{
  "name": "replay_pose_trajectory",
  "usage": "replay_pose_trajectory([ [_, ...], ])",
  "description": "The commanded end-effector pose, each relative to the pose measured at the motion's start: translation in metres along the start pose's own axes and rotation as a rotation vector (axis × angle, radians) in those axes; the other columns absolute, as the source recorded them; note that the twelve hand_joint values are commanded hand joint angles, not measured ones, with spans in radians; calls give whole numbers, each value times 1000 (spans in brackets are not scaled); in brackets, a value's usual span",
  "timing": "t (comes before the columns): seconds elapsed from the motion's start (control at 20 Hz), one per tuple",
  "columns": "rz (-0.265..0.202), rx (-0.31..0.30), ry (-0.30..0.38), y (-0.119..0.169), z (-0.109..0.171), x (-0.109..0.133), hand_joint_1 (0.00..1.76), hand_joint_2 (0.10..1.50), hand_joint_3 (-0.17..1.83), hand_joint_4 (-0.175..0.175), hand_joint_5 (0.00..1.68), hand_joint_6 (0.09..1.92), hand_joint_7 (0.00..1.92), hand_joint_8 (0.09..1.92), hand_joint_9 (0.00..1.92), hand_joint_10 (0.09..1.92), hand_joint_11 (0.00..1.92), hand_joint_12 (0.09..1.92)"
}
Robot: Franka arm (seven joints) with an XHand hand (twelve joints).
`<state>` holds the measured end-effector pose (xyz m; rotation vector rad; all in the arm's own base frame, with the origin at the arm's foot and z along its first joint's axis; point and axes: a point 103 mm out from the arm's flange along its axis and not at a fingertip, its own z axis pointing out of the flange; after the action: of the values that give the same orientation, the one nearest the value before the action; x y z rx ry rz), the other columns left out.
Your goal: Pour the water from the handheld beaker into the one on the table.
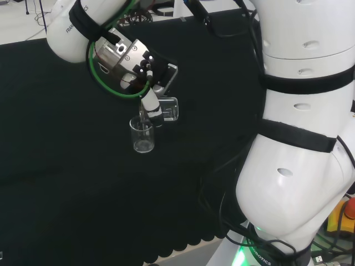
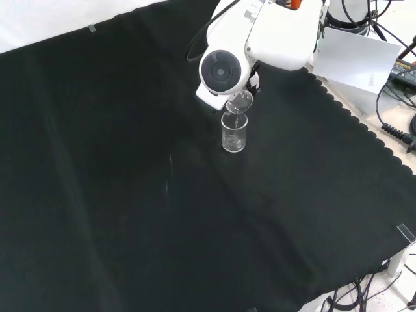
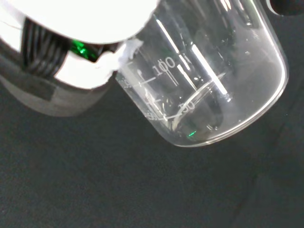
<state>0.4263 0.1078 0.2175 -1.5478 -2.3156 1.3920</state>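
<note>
1. Tipping over, the handheld beaker (image 1: 168,109) lies almost on its side in the hand (image 1: 151,105), its long axis close to level and its mouth pointing away from the palm toward the table beaker (image 1: 142,134).
2. The hand has its fingers curled round the handheld beaker's wall, so it is closed on the glass rather than open.
3. The table beaker stands upright on the black cloth (image 1: 66,166) directly below the hand, its rim just under the tilted lip; in the front view the lip (image 2: 240,102) hangs right over the standing glass (image 2: 234,132).
4. Both beakers are clear glass with printed graduations; in the wrist view the held one (image 3: 209,80) seems to keep only a shallow pool near its lower wall, though glare makes that hard to judge.
5. I judge the pour well along; what counts next is keeping lip over rim.
</note>
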Motion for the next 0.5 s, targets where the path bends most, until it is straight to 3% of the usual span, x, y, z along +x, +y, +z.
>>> replay_pose_trajectory([
  [0.05,15,17,-13,1,0,1,1312,589,774,-175,1261,713,1323,684,1835,87,1478,525],
  [0.5,27,41,-33,2,-1,1,1312,591,771,-175,1258,717,1320,689,1835,87,1472,523],
])
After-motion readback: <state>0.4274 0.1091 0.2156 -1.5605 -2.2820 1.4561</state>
